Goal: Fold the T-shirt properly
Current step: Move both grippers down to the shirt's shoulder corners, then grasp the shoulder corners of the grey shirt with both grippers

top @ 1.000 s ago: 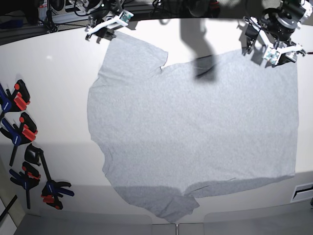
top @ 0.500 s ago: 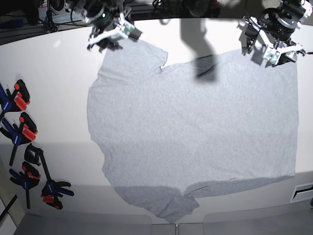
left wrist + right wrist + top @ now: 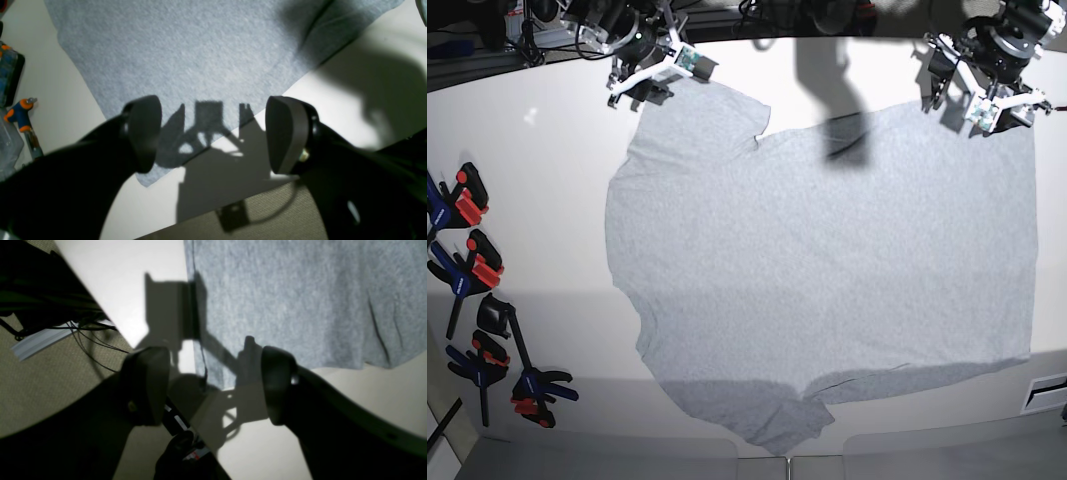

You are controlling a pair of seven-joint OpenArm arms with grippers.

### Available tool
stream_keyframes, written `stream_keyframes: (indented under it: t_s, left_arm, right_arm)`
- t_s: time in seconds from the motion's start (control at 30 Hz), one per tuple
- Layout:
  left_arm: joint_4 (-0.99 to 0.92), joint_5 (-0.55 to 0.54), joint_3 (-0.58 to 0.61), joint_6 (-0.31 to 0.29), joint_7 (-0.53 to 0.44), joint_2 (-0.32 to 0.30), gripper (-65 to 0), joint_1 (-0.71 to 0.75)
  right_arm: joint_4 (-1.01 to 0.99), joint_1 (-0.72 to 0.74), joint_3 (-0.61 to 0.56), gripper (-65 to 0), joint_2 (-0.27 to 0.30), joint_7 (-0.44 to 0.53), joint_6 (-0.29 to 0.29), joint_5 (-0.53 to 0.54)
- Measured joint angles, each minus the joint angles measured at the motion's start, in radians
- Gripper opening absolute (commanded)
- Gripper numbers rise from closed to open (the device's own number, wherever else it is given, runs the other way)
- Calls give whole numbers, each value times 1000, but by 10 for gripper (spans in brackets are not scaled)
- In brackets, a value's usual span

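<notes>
While the T-shirt [image 3: 827, 270] lies flat, plain side up, on the white table [image 3: 537, 200], its lettering & neck tag can't be seen, and its lower sleeve runs into shadow near the table's front edge. Left gripper [image 3: 985, 100] hangs over the shirt's top right corner, fingers [image 3: 287, 133] wide, holding nothing; right gripper [image 3: 662, 70] sits at the top left sleeve, fingers [image 3: 278, 386] wide too, empty. Clamps [image 3: 477, 300] lie left of the shirt, well apart. Arm shadows darken the shirt's top edge.
</notes>
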Motion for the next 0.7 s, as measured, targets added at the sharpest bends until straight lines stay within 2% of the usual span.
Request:
stream_keyframes:
  t_s: [0.1, 0.27, 0.37, 0.47, 0.6, 0.7]
  left_arm:
    - [0, 0, 0, 0, 0, 0, -209, 0]
    - [0, 0, 0, 0, 0, 0, -209, 0]
    - [0, 0, 0, 0, 4, 0, -209, 0]
    - [0, 0, 0, 0, 3, 0, -209, 0]
    - [0, 3, 0, 0, 18, 0, -209, 0]
    - [0, 3, 0, 0, 37, 0, -209, 2]
  right_arm:
    - [-45, 1, 0, -250, 0, 68, -8, -62]
    - [-137, 51, 3, -250, -3, 167, -30, -27]
    - [-153, 70, 3, -261, -6, 170, -64, -30]
    - [-156, 81, 1, -374, -7, 151, -75, -49]
    - [-171, 83, 2, -643, -5, 84, -90, -138]
    - [-176, 83, 2, -650, -5, 78, -117, -135]
